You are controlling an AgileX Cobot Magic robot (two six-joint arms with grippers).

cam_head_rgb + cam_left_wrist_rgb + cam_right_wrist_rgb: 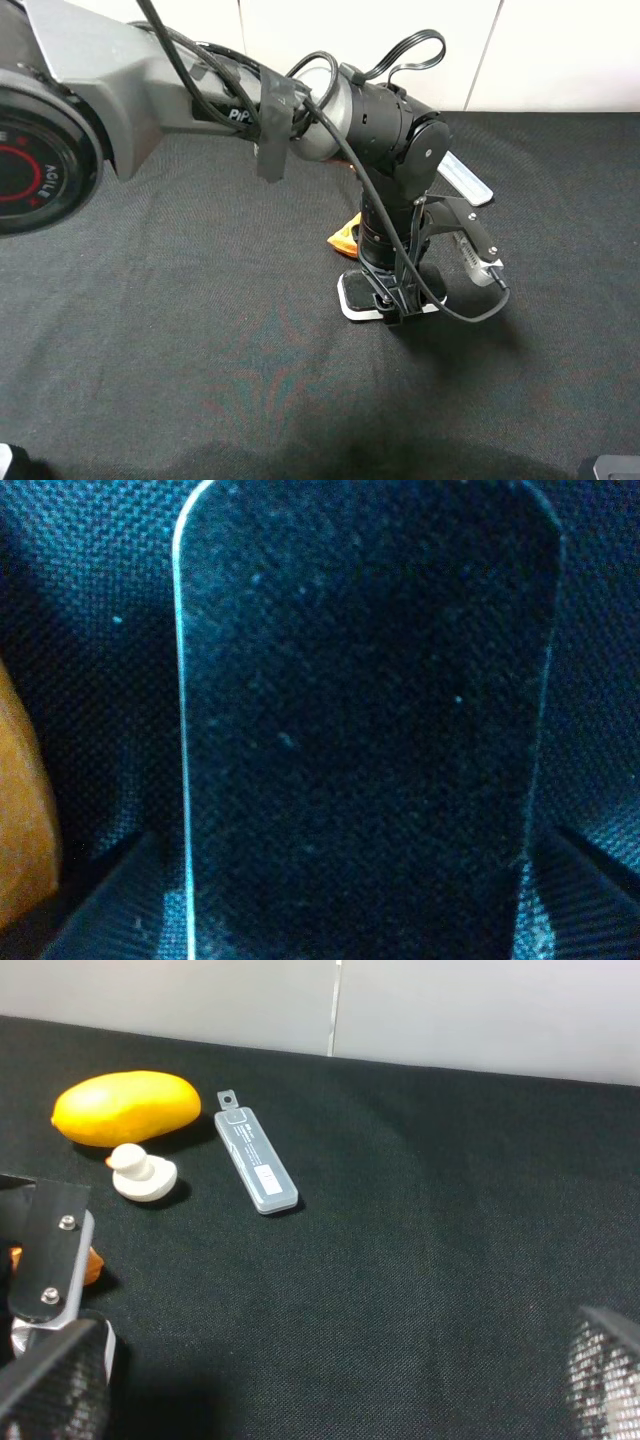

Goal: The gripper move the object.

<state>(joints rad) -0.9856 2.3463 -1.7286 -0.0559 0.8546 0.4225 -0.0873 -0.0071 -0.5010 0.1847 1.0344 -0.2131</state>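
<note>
Reaching in from the far left of the high view, your left arm (pixel 150 70) crosses to the middle of the table and bends its wrist straight down. That sets the left gripper (pixel 395 305) directly over the eraser (pixel 355 292). The eraser lies flat on the cloth at about the table's centre. In the left wrist view its black felt top fills most of the picture, with one dark finger (pixel 100 910) on each long side. The jaws straddle it, but you cannot tell from these views whether the pads press on it or stand just clear.

Your right gripper (pixel 330 1390) hangs off to the side with its jaws spread wide and only cloth between them.

Counting the things, you have one eraser and one orange wedge (pixel 345 236), which lies just beside the eraser on its far side. One grey utility knife (pixel 257 1165) lies farther back. One yellow mango (pixel 125 1108) and one small white rounded piece (pixel 142 1174) sit close together near the knife.

Everything rests on a black woven cloth (pixel 150 350) that covers the table. Plain white wall panels (pixel 560 50) run along behind it.
</note>
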